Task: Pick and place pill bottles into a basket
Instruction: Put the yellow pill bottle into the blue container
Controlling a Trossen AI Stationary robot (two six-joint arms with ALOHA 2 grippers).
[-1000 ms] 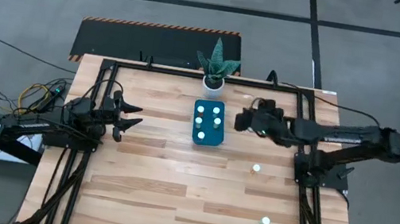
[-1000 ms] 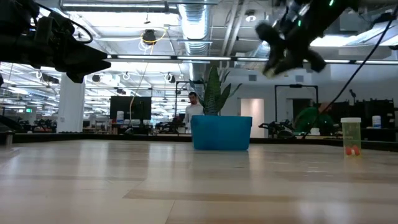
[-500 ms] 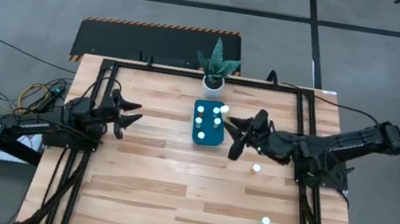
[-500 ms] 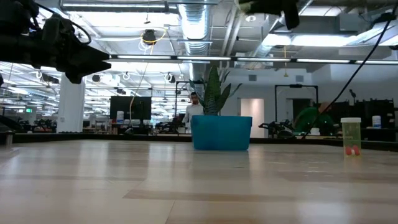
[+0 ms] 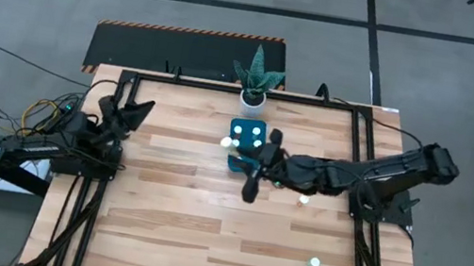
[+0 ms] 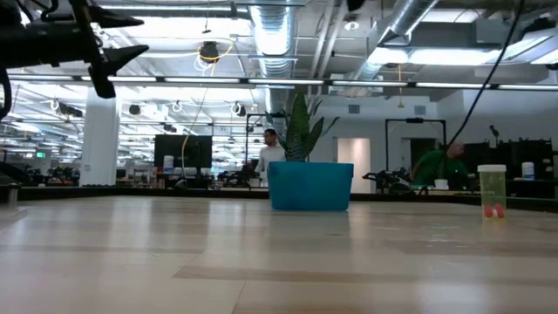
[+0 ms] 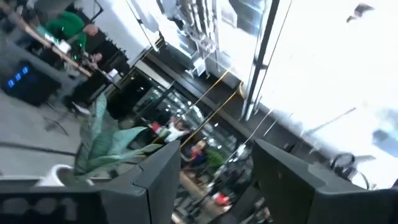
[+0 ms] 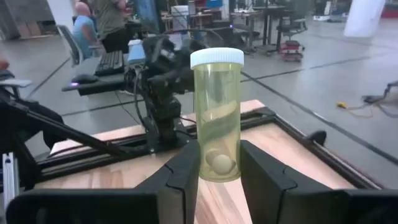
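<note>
I'm swinging the right gripper leftward high over the basket's near edge, fingers clamped on a bottle, but the drop is not lined up. My left gripper, fingers apart, is now tilting up at far left.

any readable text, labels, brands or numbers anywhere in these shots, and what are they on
None can be read in any view.
Bottle held in the right hand: clear yellowish body, white cap, no label showing.
Basket: plain teal wall, no print.
Bottle standing on the table in the low view: no legible label.
Room signs and screens behind the table: too small or blurred to read.
</note>
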